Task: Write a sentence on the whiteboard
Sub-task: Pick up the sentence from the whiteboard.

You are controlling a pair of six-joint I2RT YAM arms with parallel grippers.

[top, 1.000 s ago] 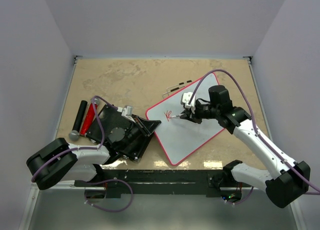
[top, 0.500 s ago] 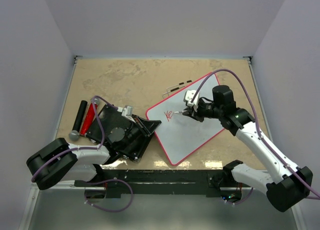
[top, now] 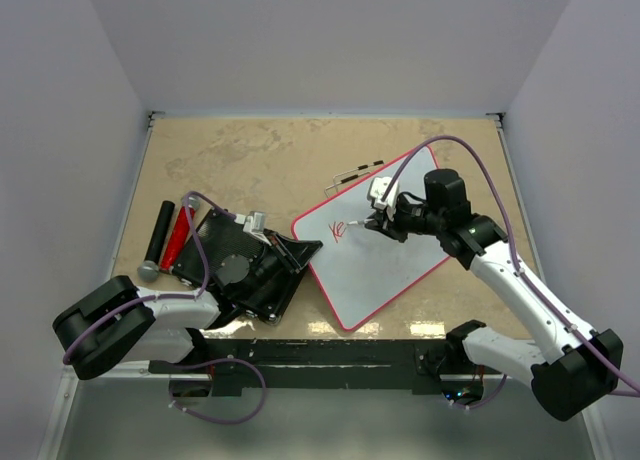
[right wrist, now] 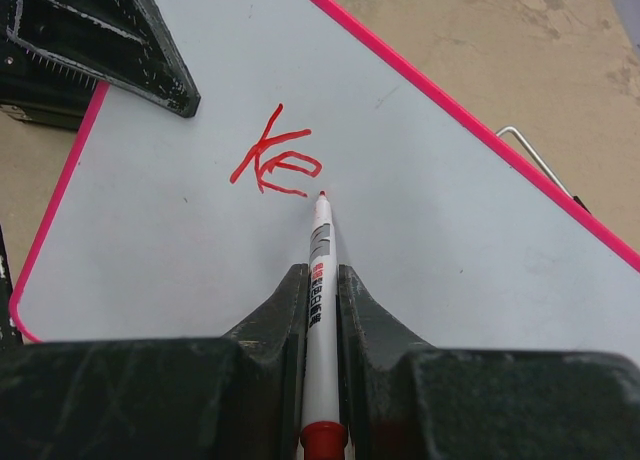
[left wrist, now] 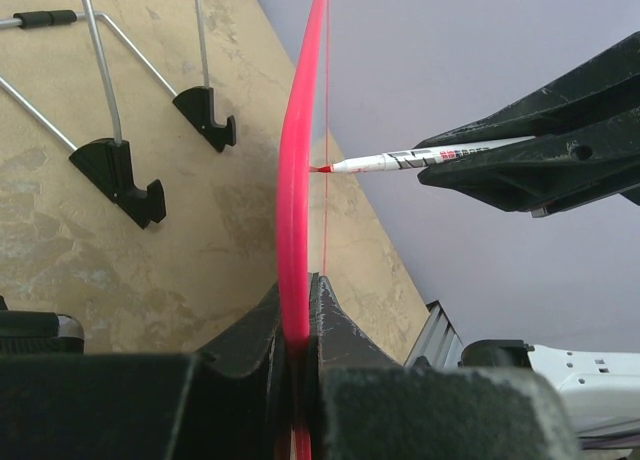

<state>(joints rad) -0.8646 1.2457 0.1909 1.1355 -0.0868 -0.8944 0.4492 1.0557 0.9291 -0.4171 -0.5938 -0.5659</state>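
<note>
The whiteboard (top: 385,250) with its red rim lies tilted on the table, right of centre. Red letters "Ke" (top: 338,230) stand near its upper left; they show in the right wrist view (right wrist: 275,160) too. My right gripper (top: 377,223) is shut on a white marker with a red tip (right wrist: 318,280), its tip on the board just right of the letters. My left gripper (top: 305,248) is shut on the board's left rim (left wrist: 296,210), seen edge-on in the left wrist view, where the marker (left wrist: 420,158) touches the board.
A black ribbed slab (top: 240,265) lies under the left arm. A black cylinder (top: 158,238) and a red microphone (top: 178,237) lie at the left. A wire stand with black feet (top: 352,174) sits behind the board, also in the left wrist view (left wrist: 115,170).
The right gripper has moved right with the marker, and the "e" has been added after the "K". The left arm has not moved.
</note>
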